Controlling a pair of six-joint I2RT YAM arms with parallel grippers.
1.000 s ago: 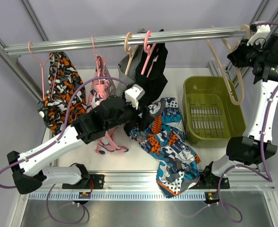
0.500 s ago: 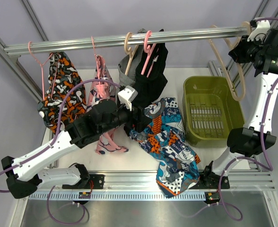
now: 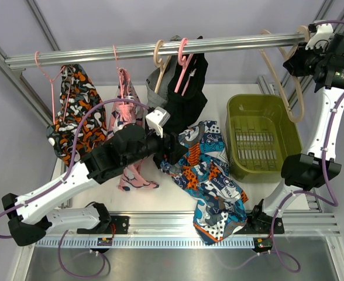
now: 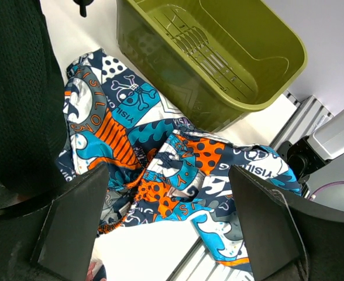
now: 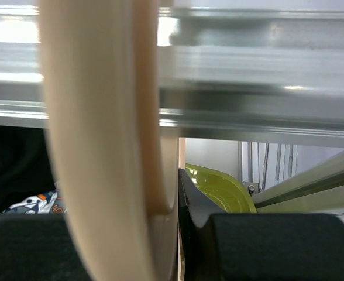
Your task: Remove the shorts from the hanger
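Observation:
The blue-orange-white shorts [image 3: 210, 175] lie crumpled on the table, one end spilling over the front rail. My left gripper [image 4: 166, 228] hovers open well above them [image 4: 172, 170], fingers [image 4: 72, 225] wide apart and holding nothing. Black shorts [image 3: 186, 91] hang from a pink hanger on the rail [image 3: 230, 42], with grey shorts [image 3: 159, 82] on a beige hanger beside them. At the rail's right end, my right gripper [image 3: 305, 50] is shut on an empty beige hanger [image 3: 284, 82]. That hanger's hook [image 5: 102, 146] fills the right wrist view, pressed against a finger [image 5: 192, 205].
A green basket [image 3: 264, 137] stands at the right of the table, also seen in the left wrist view [image 4: 219, 47]. An orange-black-white garment [image 3: 75, 114] and a pink patterned one [image 3: 125, 111] hang at the rail's left. Frame posts stand at both sides.
My left arm drew back a little to the left and its jaws widened slightly. My right gripper shifted the beige hanger slightly.

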